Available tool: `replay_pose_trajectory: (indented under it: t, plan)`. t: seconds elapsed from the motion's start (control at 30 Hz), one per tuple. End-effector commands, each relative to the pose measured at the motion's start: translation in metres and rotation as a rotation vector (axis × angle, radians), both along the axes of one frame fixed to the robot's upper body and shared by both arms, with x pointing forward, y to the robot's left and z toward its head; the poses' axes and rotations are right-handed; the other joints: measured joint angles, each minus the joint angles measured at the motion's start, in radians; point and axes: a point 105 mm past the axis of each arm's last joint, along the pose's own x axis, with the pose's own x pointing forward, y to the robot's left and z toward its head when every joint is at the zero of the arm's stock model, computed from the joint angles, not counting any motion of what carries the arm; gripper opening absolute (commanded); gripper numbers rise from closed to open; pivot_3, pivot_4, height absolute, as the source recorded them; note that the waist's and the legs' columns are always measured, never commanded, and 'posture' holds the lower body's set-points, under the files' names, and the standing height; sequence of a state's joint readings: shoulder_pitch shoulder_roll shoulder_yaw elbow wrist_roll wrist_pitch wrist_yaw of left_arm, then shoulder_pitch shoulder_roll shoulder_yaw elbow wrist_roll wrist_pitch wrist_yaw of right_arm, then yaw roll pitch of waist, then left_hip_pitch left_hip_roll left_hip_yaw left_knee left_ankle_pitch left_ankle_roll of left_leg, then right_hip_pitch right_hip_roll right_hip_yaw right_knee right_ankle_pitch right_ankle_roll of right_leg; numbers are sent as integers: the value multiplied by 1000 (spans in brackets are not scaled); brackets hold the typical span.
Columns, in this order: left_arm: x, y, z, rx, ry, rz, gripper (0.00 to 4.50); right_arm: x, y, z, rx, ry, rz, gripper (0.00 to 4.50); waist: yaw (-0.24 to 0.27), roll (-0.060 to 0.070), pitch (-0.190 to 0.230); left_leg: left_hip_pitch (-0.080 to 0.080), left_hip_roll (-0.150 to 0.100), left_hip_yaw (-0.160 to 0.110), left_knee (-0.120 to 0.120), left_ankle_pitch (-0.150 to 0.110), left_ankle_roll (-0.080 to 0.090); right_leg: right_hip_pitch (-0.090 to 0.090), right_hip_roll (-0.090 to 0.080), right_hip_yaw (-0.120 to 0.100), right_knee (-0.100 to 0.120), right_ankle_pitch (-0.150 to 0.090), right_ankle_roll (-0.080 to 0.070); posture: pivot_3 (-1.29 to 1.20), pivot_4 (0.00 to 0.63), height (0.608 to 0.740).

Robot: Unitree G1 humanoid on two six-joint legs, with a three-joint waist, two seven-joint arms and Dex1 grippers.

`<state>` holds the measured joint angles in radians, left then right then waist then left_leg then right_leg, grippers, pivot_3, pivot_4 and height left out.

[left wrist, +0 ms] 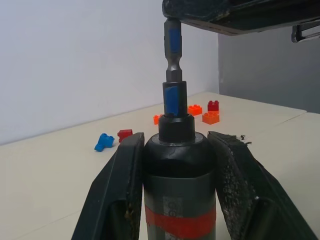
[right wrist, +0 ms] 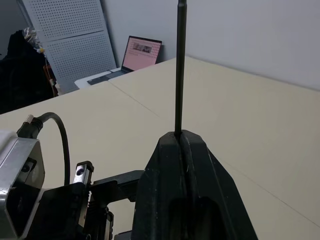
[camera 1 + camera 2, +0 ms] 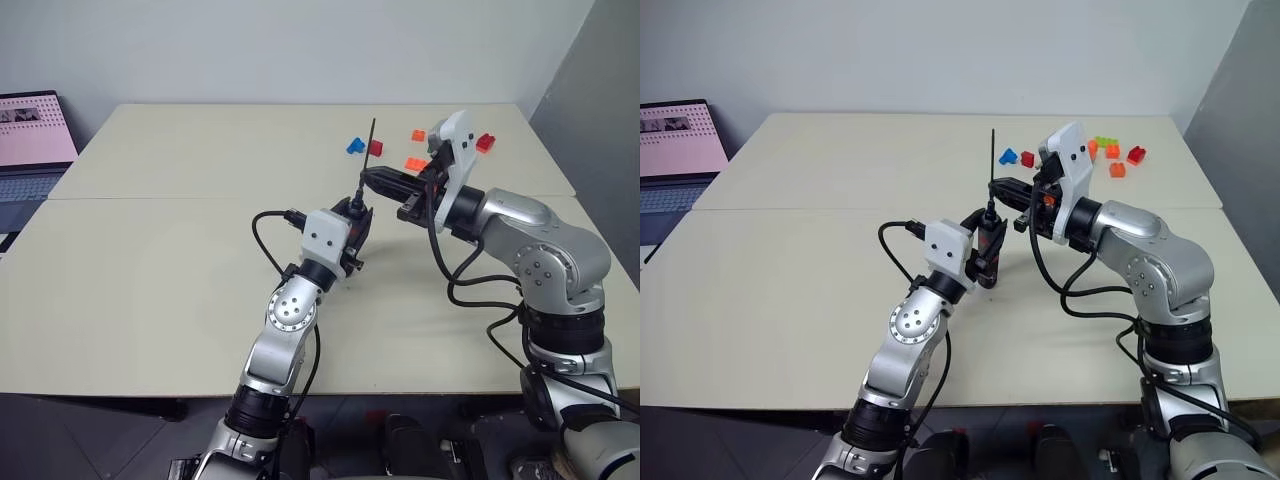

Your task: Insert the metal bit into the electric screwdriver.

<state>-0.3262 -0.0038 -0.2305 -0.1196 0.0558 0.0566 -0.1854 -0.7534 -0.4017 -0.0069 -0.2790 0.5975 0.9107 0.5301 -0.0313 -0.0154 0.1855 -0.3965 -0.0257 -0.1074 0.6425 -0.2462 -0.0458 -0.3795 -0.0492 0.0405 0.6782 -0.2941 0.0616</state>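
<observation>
Above the middle of the cream table (image 3: 150,290), you have both arms meeting with the tool held between them. Your left gripper (image 3: 355,232) is clamped on the electric screwdriver (image 1: 179,195), one finger on each side of the black barrel just above its red band, so the tool stands upright with its chuck facing up. That pose gives the bit a straight drop into the socket.

Your right gripper (image 3: 385,181) reaches in level from the right, its fingers pressed together on the metal bit (image 3: 371,145) partway along its length. The thin shaft rises straight above the closed fingers, and the hex end hangs below them. In the left wrist view that lower end (image 1: 173,47) already sits in the collar at the top of the screwdriver, so the bit looks lined up and at least partly entered; whether it is fully seated you cannot tell from here.

Far behind, small coloured blocks (image 3: 418,136) lie scattered on the table and a laptop (image 3: 30,145) sits at the left edge, both well apart from the work.
</observation>
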Motion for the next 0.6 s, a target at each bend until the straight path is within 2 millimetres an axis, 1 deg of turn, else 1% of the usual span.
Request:
replay_pose_trajectory:
  t: [0.03, 0.2, 0.37, 0.6]
  plan:
    - [-3, 5, 5, -8, -28, 18, 1636, 5, -5, -18, -50, 97, -51, 0, 0, 0, 0, 0, 0, 0, 0, 0, 0, 0, 0, 0, 0, 0, 0, 0, 150, 740]
    - [-3, 4, 5, -5, -28, 20, 1636, 0, 1, -19, -86, 115, -46, 0, 0, 0, 0, 0, 0, 0, 0, 0, 0, 0, 0, 0, 0, 0, 0, 0, 150, 740]
    - [-3, 5, 5, -2, -30, 29, 1636, 1, -2, -22, -115, 126, -84, 0, 0, 0, 0, 0, 0, 0, 0, 0, 0, 0, 0, 0, 0, 0, 0, 0, 150, 740]
    - [-3, 5, 5, 1, -35, 38, 1636, 1, 2, -24, -119, 129, -115, 0, -1, 0, 0, 0, 0, 0, 0, 0, 0, 0, 0, 0, 0, 0, 0, 0, 150, 740]
